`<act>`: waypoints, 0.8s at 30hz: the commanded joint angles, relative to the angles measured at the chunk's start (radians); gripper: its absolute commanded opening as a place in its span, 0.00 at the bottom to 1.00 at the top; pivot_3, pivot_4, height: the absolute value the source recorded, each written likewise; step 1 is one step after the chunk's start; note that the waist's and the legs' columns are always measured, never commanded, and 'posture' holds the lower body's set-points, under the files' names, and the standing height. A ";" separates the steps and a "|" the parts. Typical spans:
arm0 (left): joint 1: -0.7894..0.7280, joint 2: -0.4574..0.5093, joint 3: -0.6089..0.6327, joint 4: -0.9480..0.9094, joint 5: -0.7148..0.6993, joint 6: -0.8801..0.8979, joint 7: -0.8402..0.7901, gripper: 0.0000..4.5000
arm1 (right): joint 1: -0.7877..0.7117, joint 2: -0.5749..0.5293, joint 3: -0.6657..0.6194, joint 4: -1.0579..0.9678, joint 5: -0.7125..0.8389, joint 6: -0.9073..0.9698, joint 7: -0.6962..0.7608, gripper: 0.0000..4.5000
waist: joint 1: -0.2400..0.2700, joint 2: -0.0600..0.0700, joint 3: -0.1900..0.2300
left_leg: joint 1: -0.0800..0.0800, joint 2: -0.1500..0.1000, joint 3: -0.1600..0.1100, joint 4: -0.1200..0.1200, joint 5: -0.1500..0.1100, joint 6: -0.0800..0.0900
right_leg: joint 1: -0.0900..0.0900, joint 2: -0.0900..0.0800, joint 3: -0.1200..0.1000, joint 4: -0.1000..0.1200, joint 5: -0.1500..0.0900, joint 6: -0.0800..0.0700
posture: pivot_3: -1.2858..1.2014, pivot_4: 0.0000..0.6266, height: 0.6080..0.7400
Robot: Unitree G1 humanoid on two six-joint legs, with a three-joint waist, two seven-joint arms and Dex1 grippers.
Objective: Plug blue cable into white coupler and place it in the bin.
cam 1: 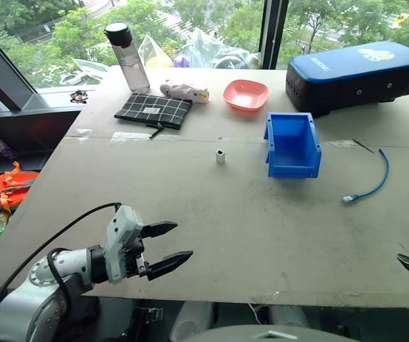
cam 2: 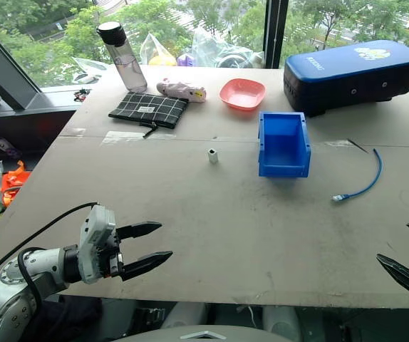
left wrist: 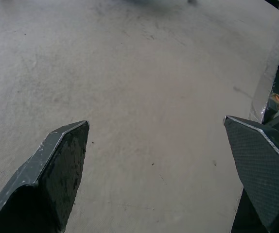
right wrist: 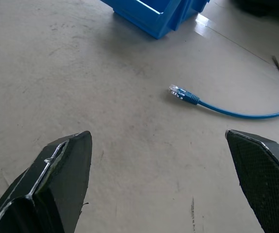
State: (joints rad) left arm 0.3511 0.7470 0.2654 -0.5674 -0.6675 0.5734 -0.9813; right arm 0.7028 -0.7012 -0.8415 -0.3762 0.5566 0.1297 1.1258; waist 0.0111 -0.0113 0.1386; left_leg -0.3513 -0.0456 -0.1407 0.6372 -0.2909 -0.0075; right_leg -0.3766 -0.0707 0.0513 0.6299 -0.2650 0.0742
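Table (cam 1: 211, 235): a broad, matte grey board, scuffed and faintly stained, with a seam running across it.
Bin (cam 1: 292, 145): bright blue moulded plastic, rectangular with tall walls, standing right of the table's centre; nothing shows inside it.
White coupler (cam 1: 220, 156): a tiny boxy white block standing on end left of the bin, apart from it, a dark hole in its top.
Blue cable (cam 1: 373, 182): thin, smooth, light blue, lying in a loose curve to the right of the bin, not touching it; its clear plug (right wrist: 177, 91) points left.
Left gripper (cam 1: 167, 246): two black wedge-shaped fingers with textured pads, spread wide, gripping nothing, over the near left of the table.
Right gripper (right wrist: 159, 182): spread equally wide and empty, above bare board near the cable's plug.
Far side: a clear bottle (cam 1: 127, 55) with a black cap, a black checked fabric pouch (cam 1: 153, 110), a glossy pink bowl (cam 1: 246, 94), and a dark-blue padded case (cam 1: 358, 74).
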 commanded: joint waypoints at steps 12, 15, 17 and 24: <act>-0.300 -0.002 -0.071 -0.167 -0.173 0.119 0.149 1.00 | -0.283 -0.590 0.203 -0.044 -0.067 0.445 0.025 0.99 | -0.002 0.003 0.003 | -0.001 -0.001 0.005 0.003 0.000 0.001 | 0.000 0.001 0.000 -0.002 0.003 0.004 | 0.52 0.24 0.97; -0.346 0.001 -0.096 -0.196 -0.186 0.133 0.176 1.00 | -0.457 -0.711 0.393 0.097 -0.110 0.395 0.073 0.99 | -0.002 0.002 0.003 | -0.001 0.000 0.006 0.003 0.000 0.001 | 0.000 0.001 0.000 -0.003 0.003 0.004 | 0.52 0.24 0.97; -0.371 0.003 -0.099 -0.211 -0.202 0.147 0.198 1.00 | -0.600 -0.741 0.545 0.194 -0.167 0.324 0.106 0.99 | 0.000 0.002 0.005 | -0.002 0.000 0.006 0.003 0.000 0.001 | 0.001 0.000 0.000 -0.004 0.003 0.004 | 0.52 0.24 0.97; -0.422 0.035 -0.088 -0.314 -0.299 0.194 0.291 1.00 | -1.124 -0.602 1.010 0.536 -0.503 0.085 0.266 0.99 | -0.017 -0.002 0.009 | -0.005 0.000 0.006 0.005 0.002 -0.003 | -0.001 0.000 -0.002 -0.004 0.003 0.004 | 0.52 0.24 0.97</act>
State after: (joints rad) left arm -0.0684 0.7651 0.1580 -0.8217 -0.9239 0.7624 -0.7125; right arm -0.3445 -1.3287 0.0987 0.0859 0.1485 0.2836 1.3449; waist -0.0063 -0.0130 0.1476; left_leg -0.3558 -0.0457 -0.1344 0.6422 -0.2889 -0.0109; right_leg -0.3774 -0.0706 0.0494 0.6256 -0.2618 0.0781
